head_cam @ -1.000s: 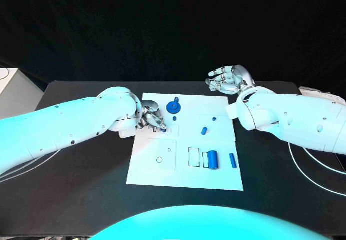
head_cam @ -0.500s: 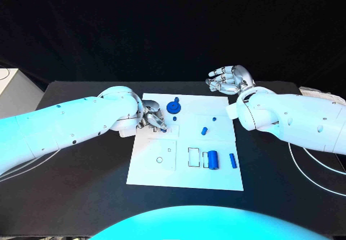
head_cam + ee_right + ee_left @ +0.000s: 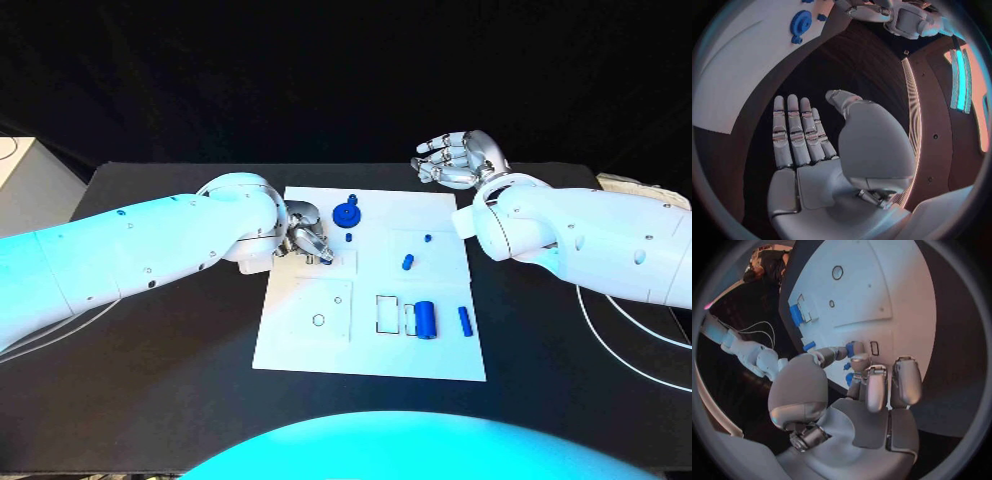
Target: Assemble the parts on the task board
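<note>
My left hand [image 3: 306,240] is above the far-left part of the white task board [image 3: 433,212], and I pinch a small blue part [image 3: 850,349] between thumb and a fingertip, right beside a small rectangular slot [image 3: 874,348] in the board. The blue gear [image 3: 346,213] stands just beyond that hand, with more blue parts further along the board, the large cylinder [image 3: 424,319] nearest me. My right hand [image 3: 456,158] hangs past the board's far right corner, fingers loosely spread, holding nothing.
</note>
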Motion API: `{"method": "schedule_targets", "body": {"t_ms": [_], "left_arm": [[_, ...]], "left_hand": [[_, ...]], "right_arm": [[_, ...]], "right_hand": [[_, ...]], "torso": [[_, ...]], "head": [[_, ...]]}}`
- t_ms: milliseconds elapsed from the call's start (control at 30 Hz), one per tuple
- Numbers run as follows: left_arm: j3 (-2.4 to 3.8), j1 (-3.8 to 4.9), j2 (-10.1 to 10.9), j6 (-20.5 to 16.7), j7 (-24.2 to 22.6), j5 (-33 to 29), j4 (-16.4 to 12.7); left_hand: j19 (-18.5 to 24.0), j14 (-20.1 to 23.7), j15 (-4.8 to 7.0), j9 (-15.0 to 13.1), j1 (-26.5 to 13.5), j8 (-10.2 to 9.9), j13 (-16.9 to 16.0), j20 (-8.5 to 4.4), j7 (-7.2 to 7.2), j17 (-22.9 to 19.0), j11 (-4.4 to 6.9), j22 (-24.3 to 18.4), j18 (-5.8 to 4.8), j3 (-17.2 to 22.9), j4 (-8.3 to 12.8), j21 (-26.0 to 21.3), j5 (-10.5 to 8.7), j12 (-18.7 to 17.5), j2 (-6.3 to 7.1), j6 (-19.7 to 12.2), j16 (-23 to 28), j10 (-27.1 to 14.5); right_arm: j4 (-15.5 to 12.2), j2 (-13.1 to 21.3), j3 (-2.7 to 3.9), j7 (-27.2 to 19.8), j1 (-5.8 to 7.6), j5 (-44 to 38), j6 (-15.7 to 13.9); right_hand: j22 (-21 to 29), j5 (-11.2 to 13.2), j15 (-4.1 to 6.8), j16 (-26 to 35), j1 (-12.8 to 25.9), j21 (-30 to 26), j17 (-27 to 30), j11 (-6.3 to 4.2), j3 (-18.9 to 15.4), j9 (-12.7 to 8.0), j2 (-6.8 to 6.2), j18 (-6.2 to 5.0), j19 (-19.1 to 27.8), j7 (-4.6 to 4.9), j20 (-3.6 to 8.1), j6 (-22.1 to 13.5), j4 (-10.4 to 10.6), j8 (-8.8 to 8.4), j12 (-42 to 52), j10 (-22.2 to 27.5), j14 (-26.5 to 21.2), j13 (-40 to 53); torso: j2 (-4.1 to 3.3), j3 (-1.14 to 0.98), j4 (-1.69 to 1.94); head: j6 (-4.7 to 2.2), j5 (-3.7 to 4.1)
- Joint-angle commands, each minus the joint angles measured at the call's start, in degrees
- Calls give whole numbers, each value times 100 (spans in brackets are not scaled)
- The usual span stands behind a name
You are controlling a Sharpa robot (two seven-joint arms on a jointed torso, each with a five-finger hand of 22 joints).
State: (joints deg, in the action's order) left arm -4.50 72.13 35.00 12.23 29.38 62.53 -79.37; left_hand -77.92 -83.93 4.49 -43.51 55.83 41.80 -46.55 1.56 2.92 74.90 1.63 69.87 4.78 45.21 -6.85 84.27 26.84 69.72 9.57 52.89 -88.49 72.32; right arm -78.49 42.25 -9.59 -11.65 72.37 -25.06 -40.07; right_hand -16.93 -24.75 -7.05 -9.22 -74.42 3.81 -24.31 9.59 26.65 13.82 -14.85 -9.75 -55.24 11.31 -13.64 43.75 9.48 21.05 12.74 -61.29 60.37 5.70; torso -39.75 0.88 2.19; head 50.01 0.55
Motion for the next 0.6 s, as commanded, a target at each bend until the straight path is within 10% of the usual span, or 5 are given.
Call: {"method": "schedule_targets", "body": {"t_ms": [33, 600], "left_arm": [[-10, -16, -14, 152, 40, -109, 11], [-7, -12, -38, 86, 42, -264, 44]], "left_hand": [[-42, -516, 40, -8, -22, 24, -32, 13, -49, 1169, 15, 10, -77, 1195, 1212, 39, 55, 45, -47, 86, -29, 73], [-84, -542, 78, -40, -199, 25, -212, -24, -109, 1262, 64, 66, -89, 1117, 1120, 43, 20, 119, -208, 188, -64, 224]], "right_arm": [[-8, 2, 1, -73, -1, -17, 84], [-12, 9, 0, -74, -2, -17, 85]], "right_hand": [[5, -35, -17, 30, 33, -9, 6, 5, -8, -5, 23, -76, 39, 232, -9, -51, -31, 24, -18, 15, -35, -6], [5, -35, -17, 30, 33, -9, 6, 5, -8, -5, 23, -76, 39, 232, -9, -51, -31, 24, -18, 15, -35, -6]], "torso": [[0, 5, -1], [-2, 2, 6]], "head": [[-1, 3], [-1, 13]]}}
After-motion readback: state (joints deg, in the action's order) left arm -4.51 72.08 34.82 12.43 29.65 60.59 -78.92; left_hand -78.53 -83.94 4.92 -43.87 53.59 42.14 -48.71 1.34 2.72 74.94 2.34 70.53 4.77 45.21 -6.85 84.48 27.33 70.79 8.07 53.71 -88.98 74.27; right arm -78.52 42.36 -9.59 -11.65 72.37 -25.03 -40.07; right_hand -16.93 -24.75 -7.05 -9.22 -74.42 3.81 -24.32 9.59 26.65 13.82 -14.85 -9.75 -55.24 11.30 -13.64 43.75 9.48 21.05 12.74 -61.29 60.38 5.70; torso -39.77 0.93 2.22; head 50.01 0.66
